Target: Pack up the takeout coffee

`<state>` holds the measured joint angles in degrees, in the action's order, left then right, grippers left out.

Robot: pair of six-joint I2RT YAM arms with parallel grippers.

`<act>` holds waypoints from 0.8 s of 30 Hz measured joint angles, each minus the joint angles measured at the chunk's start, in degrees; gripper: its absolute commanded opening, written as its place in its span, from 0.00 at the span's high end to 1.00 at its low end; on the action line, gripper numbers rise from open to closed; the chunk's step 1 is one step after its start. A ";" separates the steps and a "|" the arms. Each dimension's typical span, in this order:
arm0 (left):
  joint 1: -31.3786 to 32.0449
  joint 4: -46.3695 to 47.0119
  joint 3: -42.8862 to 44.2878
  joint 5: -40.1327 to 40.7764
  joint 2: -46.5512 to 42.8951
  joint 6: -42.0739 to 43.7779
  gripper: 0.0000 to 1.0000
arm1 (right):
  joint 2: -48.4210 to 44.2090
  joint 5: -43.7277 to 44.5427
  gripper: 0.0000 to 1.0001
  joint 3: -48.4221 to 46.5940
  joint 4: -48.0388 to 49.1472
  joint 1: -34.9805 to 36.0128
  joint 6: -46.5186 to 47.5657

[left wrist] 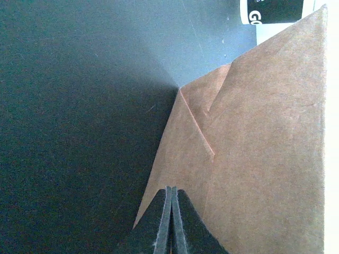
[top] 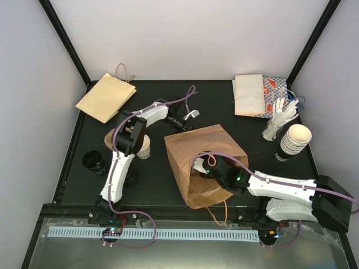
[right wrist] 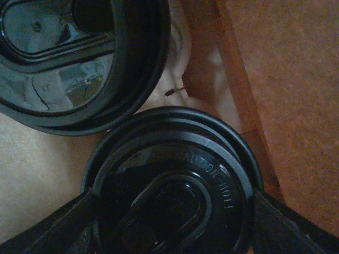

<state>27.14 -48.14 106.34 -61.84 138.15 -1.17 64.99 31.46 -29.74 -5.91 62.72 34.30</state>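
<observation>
The takeout coffee (right wrist: 169, 185) shows from above in the right wrist view as a cup under a black lid marked "CAUTION HOT". It stands inside the brown paper bag (top: 205, 154), which lies in the middle of the table. My right gripper (right wrist: 172, 211) reaches into the bag's mouth (top: 216, 172), its two fingers pressed against opposite sides of the lid's rim. A second black-lidded cup (right wrist: 79, 58) sits just beyond it in the bag. My left gripper (left wrist: 170, 193) is shut with nothing seen between its pads, above the bag's far left corner (top: 190, 115).
A white paper cup (top: 145, 147) stands beside the left arm. Black lids (top: 94, 161) are stacked at the left edge. Flat paper bags (top: 106, 96) lie at the back left. At the back right are flat paper bags, white cutlery (top: 280, 117) and a cup stack (top: 294, 139).
</observation>
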 measured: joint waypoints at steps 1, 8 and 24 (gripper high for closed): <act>0.00 0.02 0.00 -0.11 0.00 0.00 0.99 | 0.07 -0.33 0.31 -0.04 0.20 -0.24 0.13; -0.02 0.20 0.00 -0.57 0.02 0.00 0.98 | 2.34 -2.51 0.31 -3.74 -1.97 -2.27 -4.13; -0.31 0.92 0.00 0.13 0.02 -2.56 0.73 | 5.44 -3.96 0.30 -12.57 -14.05 -3.85 -21.16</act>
<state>26.83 -47.22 106.34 -61.71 138.17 -3.73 70.43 27.51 -42.30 -19.97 58.87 13.15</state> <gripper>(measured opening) 0.144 0.728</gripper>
